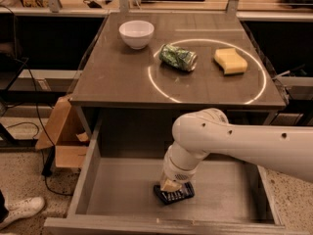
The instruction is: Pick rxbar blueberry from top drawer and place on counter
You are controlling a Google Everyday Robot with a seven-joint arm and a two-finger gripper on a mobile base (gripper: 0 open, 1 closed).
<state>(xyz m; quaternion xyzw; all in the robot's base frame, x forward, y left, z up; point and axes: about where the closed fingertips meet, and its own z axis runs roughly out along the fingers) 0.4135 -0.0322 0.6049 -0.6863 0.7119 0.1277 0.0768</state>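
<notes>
The rxbar blueberry (176,194), a small dark bar with white print, lies on the floor of the open top drawer (122,192) near its middle front. My gripper (170,185) points straight down at the end of the white arm (230,138) and rests on the left part of the bar, hiding that part. The counter (122,77) with the bright light ring is above and behind the drawer.
On the counter stand a white bowl (136,33), a crushed green can (178,57) and a yellow sponge (230,61). A cardboard box (61,131) sits on the floor left of the drawer. A shoe (19,210) shows at the lower left.
</notes>
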